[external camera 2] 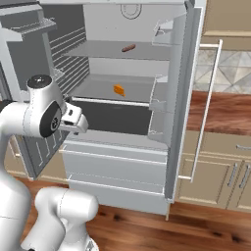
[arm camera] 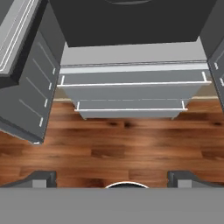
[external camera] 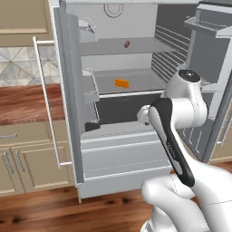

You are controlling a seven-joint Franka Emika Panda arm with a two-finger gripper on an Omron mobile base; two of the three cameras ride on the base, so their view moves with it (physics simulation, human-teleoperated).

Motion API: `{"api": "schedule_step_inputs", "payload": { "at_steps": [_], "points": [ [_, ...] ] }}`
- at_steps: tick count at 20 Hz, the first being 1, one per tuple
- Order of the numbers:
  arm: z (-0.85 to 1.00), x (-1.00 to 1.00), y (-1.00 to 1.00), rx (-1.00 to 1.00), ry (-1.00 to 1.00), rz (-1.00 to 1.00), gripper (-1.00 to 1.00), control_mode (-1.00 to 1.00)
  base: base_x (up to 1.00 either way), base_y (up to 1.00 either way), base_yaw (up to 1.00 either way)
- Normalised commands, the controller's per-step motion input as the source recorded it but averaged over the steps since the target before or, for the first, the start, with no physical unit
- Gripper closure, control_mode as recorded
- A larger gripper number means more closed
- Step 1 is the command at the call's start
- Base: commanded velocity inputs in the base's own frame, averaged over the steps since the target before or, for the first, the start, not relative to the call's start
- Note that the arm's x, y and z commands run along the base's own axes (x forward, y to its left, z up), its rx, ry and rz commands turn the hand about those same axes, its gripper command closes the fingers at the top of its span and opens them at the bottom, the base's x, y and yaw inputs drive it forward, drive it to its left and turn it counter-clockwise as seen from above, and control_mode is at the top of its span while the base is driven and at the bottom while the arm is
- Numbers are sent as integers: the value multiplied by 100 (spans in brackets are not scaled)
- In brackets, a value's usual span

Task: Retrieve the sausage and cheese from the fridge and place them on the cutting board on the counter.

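One sausage (external camera: 127, 44) sits on the upper shelf of the open fridge (external camera: 70, 113) and one cheese (external camera: 121, 83) wedge on the shelf below, both well above and beyond the gripper (arm camera: 112, 177), whose fingertips are spread wide and hold nothing, pointing down at the bottom drawers.

Open fridge (external camera: 72, 113), sausage (external camera: 127, 44) on upper shelf (external camera: 145, 46), cheese (external camera: 121, 83) on shelf below (external camera: 145, 81)
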Motion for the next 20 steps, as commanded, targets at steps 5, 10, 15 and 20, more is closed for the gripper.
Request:
{"api": "schedule_step_inputs", "payload": {
  "at_steps": [5,10,15,20],
  "points": [
    [0,0,0,0,0,0,-100,100,100,0,0],
    [0,0,0,0,0,0,-100,100,87,0,0],
    [0,0,0,0,0,0,-100,100,4,0,0],
    [0,0,0,0,0,0,-100,100,0,0,0]
  ]
}}
